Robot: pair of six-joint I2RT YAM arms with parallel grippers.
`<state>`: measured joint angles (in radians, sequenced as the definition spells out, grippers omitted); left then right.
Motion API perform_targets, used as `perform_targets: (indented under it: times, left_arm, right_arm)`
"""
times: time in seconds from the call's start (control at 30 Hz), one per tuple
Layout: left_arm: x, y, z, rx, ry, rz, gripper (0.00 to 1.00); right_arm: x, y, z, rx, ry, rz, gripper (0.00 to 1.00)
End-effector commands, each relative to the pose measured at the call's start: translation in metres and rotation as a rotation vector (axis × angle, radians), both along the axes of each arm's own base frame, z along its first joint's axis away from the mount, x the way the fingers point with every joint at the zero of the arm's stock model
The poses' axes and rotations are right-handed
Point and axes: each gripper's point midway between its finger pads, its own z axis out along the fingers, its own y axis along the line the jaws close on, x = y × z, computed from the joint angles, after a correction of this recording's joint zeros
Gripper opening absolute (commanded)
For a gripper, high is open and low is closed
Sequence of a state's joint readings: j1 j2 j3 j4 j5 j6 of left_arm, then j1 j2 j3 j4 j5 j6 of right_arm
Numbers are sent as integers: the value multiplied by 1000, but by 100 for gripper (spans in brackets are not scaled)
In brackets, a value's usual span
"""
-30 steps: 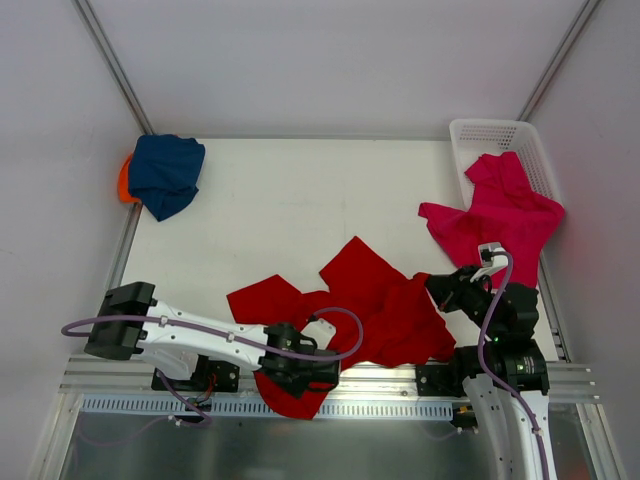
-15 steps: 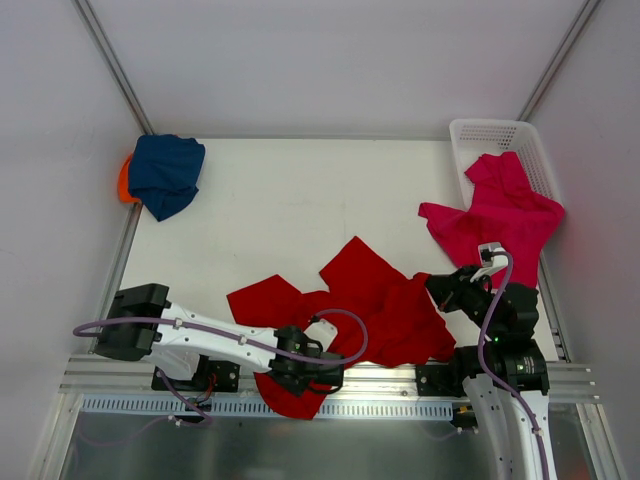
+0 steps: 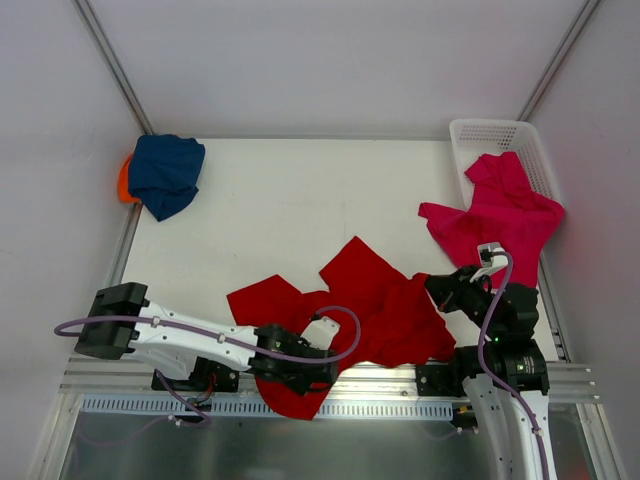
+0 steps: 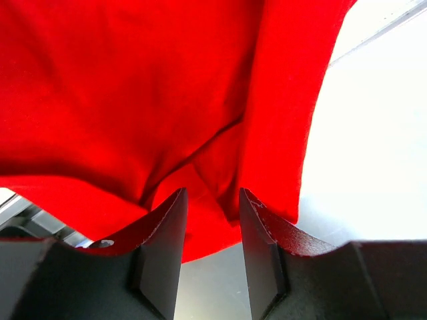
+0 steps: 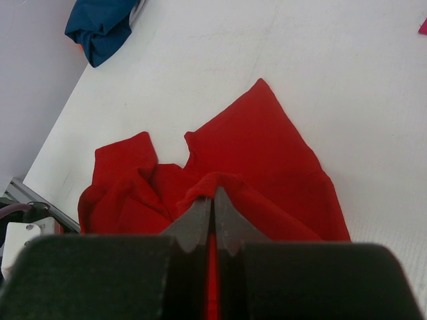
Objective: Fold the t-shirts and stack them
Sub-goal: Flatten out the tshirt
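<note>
We see the red t-shirt (image 3: 375, 300) lying crumpled at the near edge of the worktop (image 3: 290, 200), between the two arms, with one lobe hanging over that edge. The left gripper (image 4: 213, 193) sits at this overhanging part. Its fingers stand a narrow gap apart and red cloth fills the gap, but we cannot tell whether they pinch it. The right gripper (image 5: 213, 195) is closed tight on a raised fold at the shirt's right side, with a thin line of red between its fingers.

In the far left corner the navy t-shirt (image 3: 165, 172) lies bundled on the orange t-shirt (image 3: 123, 182), of which we see only a sliver. The magenta-pink t-shirt (image 3: 495, 215) spills from the white basket (image 3: 490, 130) at the far right onto the worktop, a short way from the red one.
</note>
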<state>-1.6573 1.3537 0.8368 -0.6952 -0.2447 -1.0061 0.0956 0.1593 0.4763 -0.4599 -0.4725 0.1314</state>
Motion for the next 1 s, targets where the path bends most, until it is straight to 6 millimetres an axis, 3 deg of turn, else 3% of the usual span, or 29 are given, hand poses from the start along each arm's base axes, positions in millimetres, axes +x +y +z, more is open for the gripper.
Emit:
perform_targets:
  times: [0.0, 0.73, 0.97]
  left_arm:
    - [-3, -5, -3, -23, 0, -19, 37]
    - [-3, 13, -23, 24, 9, 33, 37]
    - [-2, 19, -27, 31, 11, 49, 30]
  right_arm:
    - [3, 3, 6, 19, -21, 13, 1]
    - [2, 3, 6, 20, -22, 16, 1]
    - [2, 4, 6, 21, -22, 15, 1]
